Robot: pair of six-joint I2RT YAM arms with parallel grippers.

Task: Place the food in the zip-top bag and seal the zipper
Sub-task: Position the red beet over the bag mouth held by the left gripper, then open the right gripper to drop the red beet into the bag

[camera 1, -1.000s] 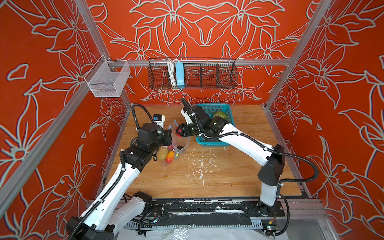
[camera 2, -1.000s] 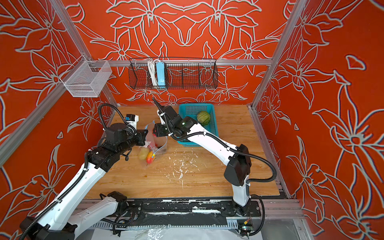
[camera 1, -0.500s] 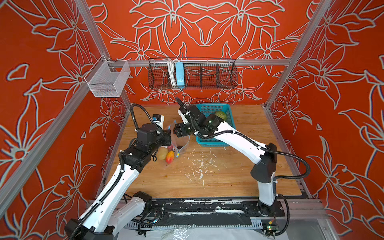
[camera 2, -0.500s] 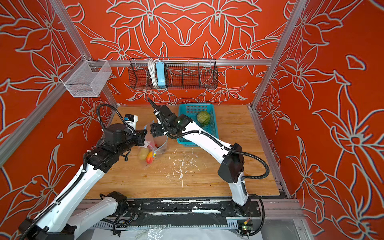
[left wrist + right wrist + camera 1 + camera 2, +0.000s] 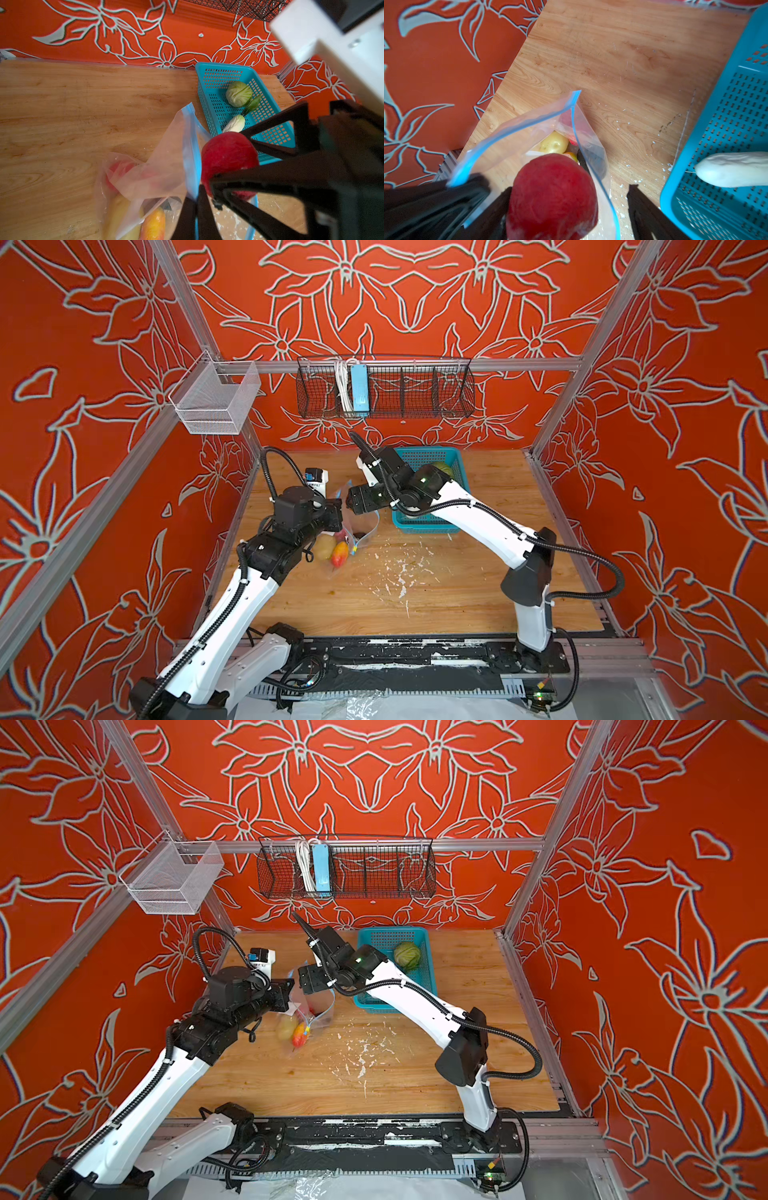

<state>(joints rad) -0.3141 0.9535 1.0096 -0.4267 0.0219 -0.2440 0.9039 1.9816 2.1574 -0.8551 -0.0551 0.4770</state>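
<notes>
The zip-top bag [image 5: 587, 149] gapes below the right gripper's [image 5: 571, 188] parted jaws, red fruit [image 5: 552, 193] loose between them for dropping in; the left gripper's [image 5: 196, 207] jaws clamp its zipper [image 5: 192, 149] (propping the mouth).

Deep red fruit [image 5: 552, 197]; light-blue zipper [image 5: 517, 123]; teal perforated basket [image 5: 208, 99]; orange wall [image 5: 104, 472] with white flower outlines.

A: There's a teal basket [image 5: 419, 524] at the back of the wooden table [image 5: 457, 593], white flecks [image 5: 401, 572] scattered mid-board!
B: And up on the wall, a black wire rack [image 5: 417, 396] holding a blue power strip [image 5: 359, 387]; a white mesh bin [image 5: 216, 406] hangs to its left.
</notes>
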